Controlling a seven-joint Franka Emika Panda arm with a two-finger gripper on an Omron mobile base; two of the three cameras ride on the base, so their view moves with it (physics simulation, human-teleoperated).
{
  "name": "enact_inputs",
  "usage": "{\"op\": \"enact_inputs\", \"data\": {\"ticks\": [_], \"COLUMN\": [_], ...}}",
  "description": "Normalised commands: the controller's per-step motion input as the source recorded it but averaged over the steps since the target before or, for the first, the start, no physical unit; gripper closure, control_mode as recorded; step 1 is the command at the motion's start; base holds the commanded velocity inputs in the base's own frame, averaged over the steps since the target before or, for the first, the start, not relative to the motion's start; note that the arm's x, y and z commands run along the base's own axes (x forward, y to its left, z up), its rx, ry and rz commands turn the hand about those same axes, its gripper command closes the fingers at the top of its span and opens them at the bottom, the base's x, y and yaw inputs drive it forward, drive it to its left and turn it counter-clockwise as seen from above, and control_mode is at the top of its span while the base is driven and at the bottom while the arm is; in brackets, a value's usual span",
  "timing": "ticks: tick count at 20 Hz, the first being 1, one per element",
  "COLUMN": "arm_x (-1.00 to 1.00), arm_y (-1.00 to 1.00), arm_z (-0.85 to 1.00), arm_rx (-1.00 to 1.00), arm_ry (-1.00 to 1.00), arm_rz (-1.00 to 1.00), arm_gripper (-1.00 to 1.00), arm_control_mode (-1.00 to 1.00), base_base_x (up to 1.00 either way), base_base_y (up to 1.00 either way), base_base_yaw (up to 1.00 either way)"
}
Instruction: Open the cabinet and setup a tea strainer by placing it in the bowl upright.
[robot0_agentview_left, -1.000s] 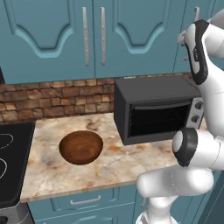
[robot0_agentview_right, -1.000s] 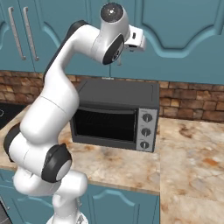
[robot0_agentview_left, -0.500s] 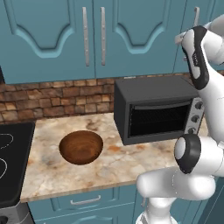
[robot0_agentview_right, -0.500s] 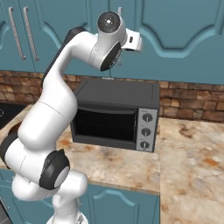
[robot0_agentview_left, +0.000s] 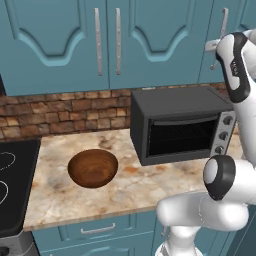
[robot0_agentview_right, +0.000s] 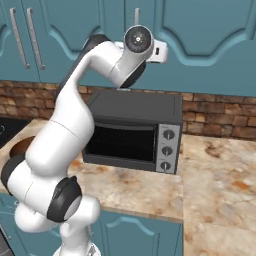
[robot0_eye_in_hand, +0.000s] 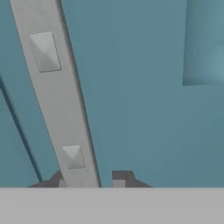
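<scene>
Gripper (robot0_eye_in_hand: 89, 180) is open around the slim silver handle (robot0_eye_in_hand: 59, 100) of the teal cabinet (robot0_eye_in_hand: 144, 100), one finger tip on each side of the bar. On the wall the cabinet (robot0_agentview_left: 231, 40) is sitting above the black toaster oven (robot0_agentview_left: 180, 125), door shut, its handle running up and down. Left of the oven on the marble counter (robot0_agentview_left: 125, 187), the wooden bowl (robot0_agentview_left: 93, 167) is resting mouth up.

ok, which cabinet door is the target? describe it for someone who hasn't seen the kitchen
Find the black toaster oven on the speckled stone counter. Above its right end hangs the single-door teal wall cabinet with one slim vertical silver bar handle. The teal cabinet to its left has two doors with paired handles.
</scene>
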Motion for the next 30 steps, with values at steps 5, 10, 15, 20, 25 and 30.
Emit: {"op": "enact_inputs", "data": {"ticks": [5,10,15,20,25,30], "arm_x": [-0.02,-0.55,-0.99,-1.0,-1.0,-1.0], "arm_y": [-0.14,-0.24,-0.72,-0.9,-1.0,-0.98], "arm_z": [-0.01,0.09,0.15,0.08,0.0,0.0], "arm_rx": [0.0,0.0,0.02,0.02,0.01,0.0], "arm_ry": [-0.02,-0.01,-0.02,0.03,0.06,0.07], "arm_rz": [0.1,0.01,0.0,0.0,0.0,0.0], "arm_gripper": [1.0,1.0,1.0,1.0,1.0,1.0], "arm_control_mode": [-1.0,-1.0,-1.0,-1.0,-1.0,-1.0], "base_base_x": [0.0,0.0,0.0,0.0,0.0,0.0], "base_base_y": [0.0,0.0,0.0,0.0,0.0,0.0], "base_base_yaw": [0.0,0.0,0.0,0.0,0.0,0.0]}}
